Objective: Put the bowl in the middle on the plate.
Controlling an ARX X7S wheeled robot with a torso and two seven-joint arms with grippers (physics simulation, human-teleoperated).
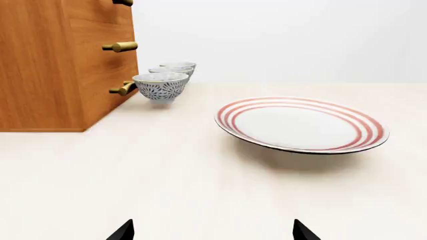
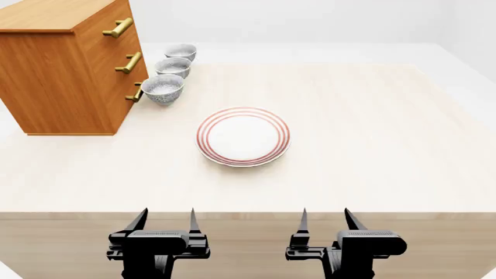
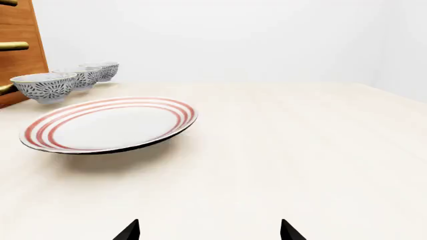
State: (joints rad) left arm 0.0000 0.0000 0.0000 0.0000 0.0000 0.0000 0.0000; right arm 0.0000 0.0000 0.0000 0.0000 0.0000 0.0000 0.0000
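Note:
Three look-alike patterned white bowls stand in a row beside the drawer unit; the bowl in the middle (image 2: 173, 67) (image 1: 172, 70) (image 3: 81, 76) sits between the near bowl (image 2: 162, 89) and the far bowl (image 2: 180, 52). The plate (image 2: 243, 136) (image 1: 301, 124) (image 3: 110, 123), white with red rings, lies nearer me at the table's centre. My left gripper (image 2: 166, 218) (image 1: 212, 231) and right gripper (image 2: 326, 218) (image 3: 209, 231) hang at the table's front edge, both open and holding nothing, well short of the plate.
A wooden drawer unit (image 2: 66, 64) with brass handles (image 2: 129, 62) stands at the back left, touching distance from the bowls. The pale table (image 2: 372, 128) stretches to the right and far side.

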